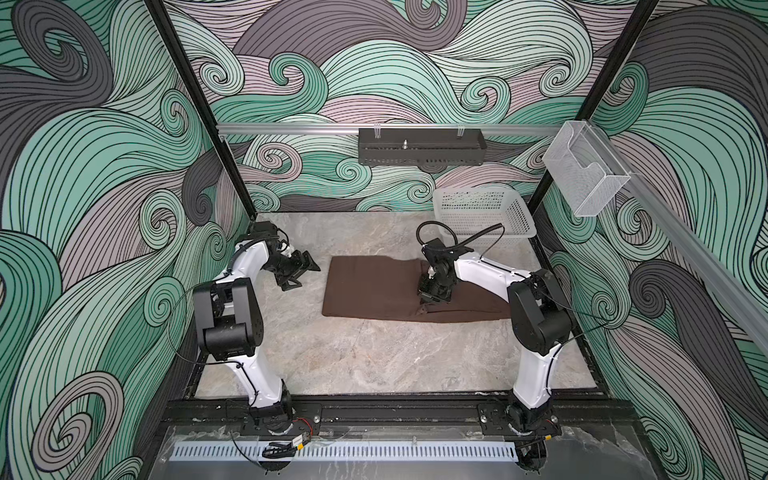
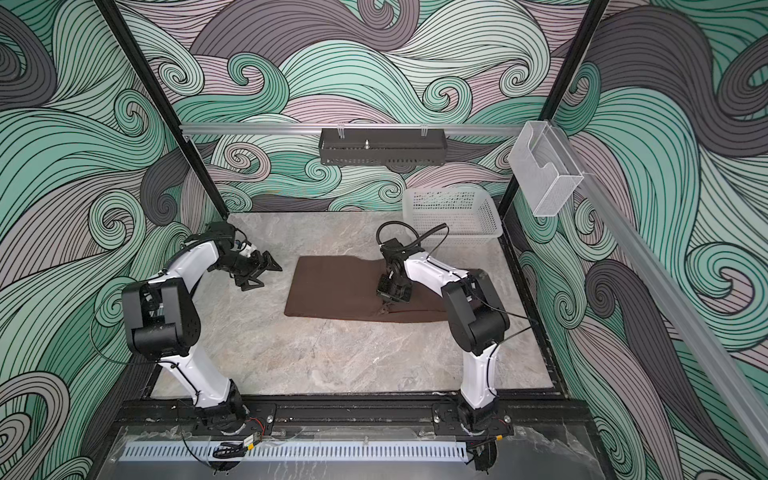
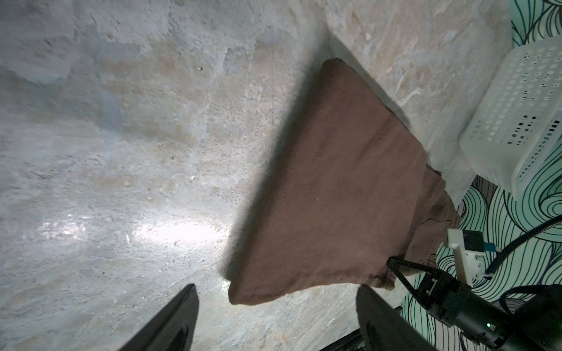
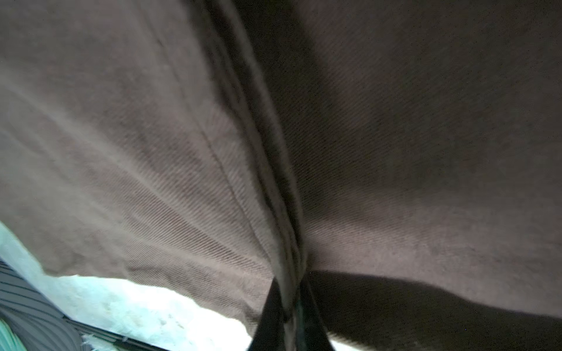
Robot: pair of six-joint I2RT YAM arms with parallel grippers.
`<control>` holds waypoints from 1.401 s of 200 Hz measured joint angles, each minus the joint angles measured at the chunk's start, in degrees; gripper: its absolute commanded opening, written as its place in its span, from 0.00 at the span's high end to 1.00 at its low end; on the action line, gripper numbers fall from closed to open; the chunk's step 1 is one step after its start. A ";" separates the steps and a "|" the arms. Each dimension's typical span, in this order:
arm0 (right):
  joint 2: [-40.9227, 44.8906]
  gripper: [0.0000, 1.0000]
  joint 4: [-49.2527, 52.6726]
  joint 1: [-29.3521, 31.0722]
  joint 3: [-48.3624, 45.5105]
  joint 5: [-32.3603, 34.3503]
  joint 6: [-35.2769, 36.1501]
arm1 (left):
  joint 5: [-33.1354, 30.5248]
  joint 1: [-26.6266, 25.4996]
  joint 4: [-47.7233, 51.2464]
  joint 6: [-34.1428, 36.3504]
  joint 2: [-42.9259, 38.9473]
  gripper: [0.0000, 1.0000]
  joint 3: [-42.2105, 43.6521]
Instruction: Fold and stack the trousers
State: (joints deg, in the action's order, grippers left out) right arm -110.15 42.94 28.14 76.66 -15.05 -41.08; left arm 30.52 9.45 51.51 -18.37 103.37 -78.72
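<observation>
The dark brown trousers [image 1: 374, 291] [image 2: 332, 291] lie folded into a flat band across the middle of the table. My right gripper [image 1: 426, 301] [image 2: 384, 305] points down onto their near edge, right of the middle. In the right wrist view that gripper [image 4: 289, 282] is shut on a pinched ridge of trousers [image 4: 152, 121] fabric that rises between the two fingers. My left gripper [image 1: 305, 276] [image 2: 266, 276] hovers open just left of the trousers' left end, touching nothing. In the left wrist view, bare table shows between the left gripper [image 3: 276, 288] fingers, with the trousers [image 3: 334, 182] beyond.
A white perforated basket [image 1: 482, 212] [image 2: 453, 208] [image 3: 517, 121] stands at the back right of the marble tabletop [image 1: 374, 361]. A black tray [image 1: 419, 149] hangs on the back rail. A clear holder [image 1: 582, 170] is fixed to the right rail.
</observation>
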 measured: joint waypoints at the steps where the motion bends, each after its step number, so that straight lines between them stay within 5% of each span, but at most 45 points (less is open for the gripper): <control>1: 0.00 0.67 0.02 -0.02 0.00 0.02 0.11 | 0.00 0.00 0.00 0.00 0.04 0.16 0.02; 11: 0.00 0.56 0.39 -0.20 0.04 0.63 0.26 | 0.11 -0.15 0.11 0.17 0.55 0.16 0.02; 37: 0.46 0.47 2.14 -1.25 0.68 2.60 1.09 | 0.55 -1.53 0.39 0.85 2.32 0.16 0.00; 104: 8.94 0.46 5.57 -7.61 2.82 5.75 4.31 | 2.84 -4.50 0.33 2.40 5.97 0.27 0.22; 185: 9.49 0.47 6.01 -9.99 1.81 5.35 6.05 | 3.93 -5.18 0.33 3.52 13.90 0.44 0.07; 229: 10.64 0.47 5.35 -12.44 -1.86 4.31 6.21 | 4.35 -8.33 -0.20 3.17 15.78 0.73 -1.20; 246: 12.04 0.47 4.98 -13.77 -3.50 3.85 6.25 | 4.39 -9.11 -0.24 2.71 16.41 1.00 -1.42; 280: 15.78 0.47 4.11 -17.42 -6.12 2.25 6.80 | 2.54 -9.16 -0.07 2.80 15.63 1.00 -1.55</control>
State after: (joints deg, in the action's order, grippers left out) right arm -94.37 47.05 10.72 70.54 -12.80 -34.28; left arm 33.06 0.30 51.44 -15.57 119.00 -80.27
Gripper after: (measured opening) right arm 0.528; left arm 0.058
